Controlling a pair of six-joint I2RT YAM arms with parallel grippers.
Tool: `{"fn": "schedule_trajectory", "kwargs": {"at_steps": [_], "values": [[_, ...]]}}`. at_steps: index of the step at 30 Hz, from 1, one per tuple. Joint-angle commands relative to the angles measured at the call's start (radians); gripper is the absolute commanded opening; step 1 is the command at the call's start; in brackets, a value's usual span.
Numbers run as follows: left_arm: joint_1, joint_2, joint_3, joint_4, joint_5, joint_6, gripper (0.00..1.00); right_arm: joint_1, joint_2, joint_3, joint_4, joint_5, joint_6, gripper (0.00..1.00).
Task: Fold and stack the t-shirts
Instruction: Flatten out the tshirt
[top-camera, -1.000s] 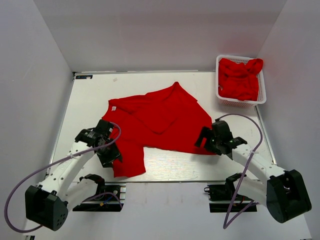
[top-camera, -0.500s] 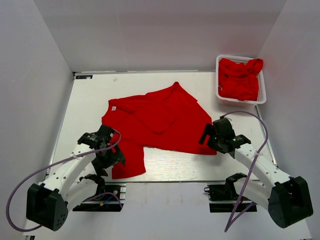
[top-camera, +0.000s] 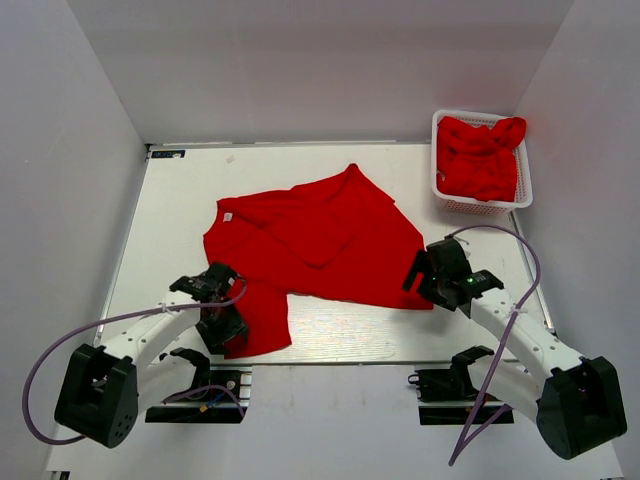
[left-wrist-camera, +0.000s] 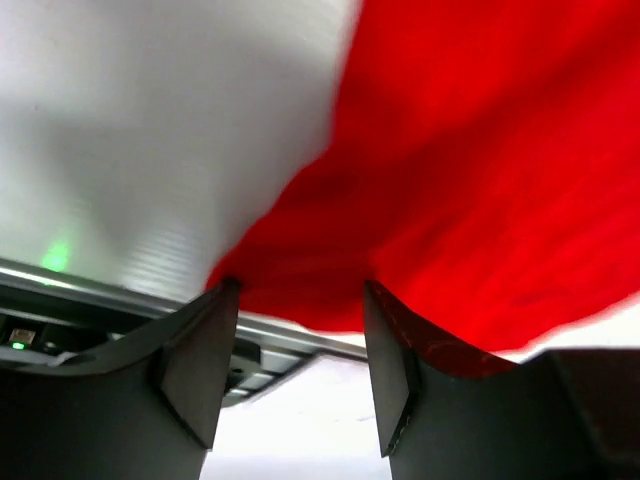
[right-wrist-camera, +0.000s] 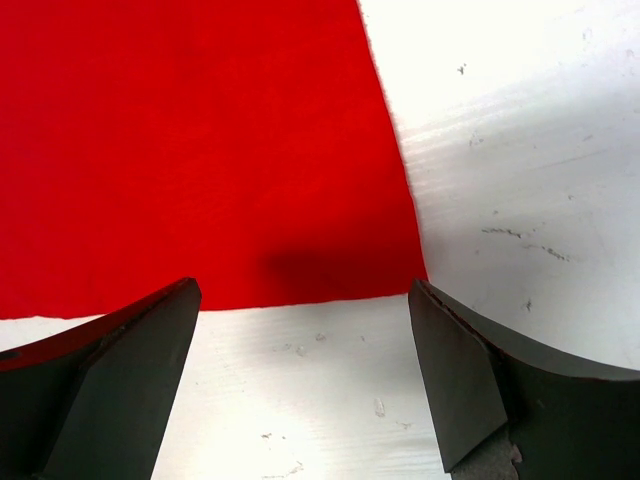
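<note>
Left tool and right tool gape wide at the t-shirt's near corners, probably lined up to pinch and fold.

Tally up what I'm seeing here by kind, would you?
Red t-shirt spread on the table: 1
White basket: 1
Red cloth heap inside it: 1 (shirt count unclear)
Robot arms: 2, left arm and right arm
Total: 5

left end effector and right end effector both tipped down, fingers spread apart
</note>
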Motion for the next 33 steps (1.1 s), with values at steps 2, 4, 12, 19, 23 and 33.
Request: {"fn": "schedule_trajectory", "kwargs": {"at_steps": [2,4,12,19,23,33], "values": [[-0.015,0.051,-0.063,0.078,-0.052,-0.054,0.63,-0.007,-0.018,0.052,-0.041,0.025,0.013,0.90],[-0.015,0.082,-0.033,0.078,-0.105,-0.054,0.63,-0.008,-0.016,0.055,-0.055,0.033,0.007,0.90],[-0.015,0.128,-0.011,0.081,-0.145,-0.018,0.00,-0.014,-0.024,0.037,-0.068,0.021,0.027,0.90],[-0.024,0.089,0.010,0.146,-0.135,0.058,0.00,-0.017,-0.015,0.008,-0.065,0.022,0.059,0.90],[-0.024,0.033,0.030,0.155,-0.135,0.086,0.00,-0.016,0.015,-0.015,-0.045,0.030,0.068,0.88],[-0.024,-0.021,0.049,0.146,-0.102,0.106,0.00,-0.017,0.088,-0.066,0.033,0.053,0.077,0.85]]}}
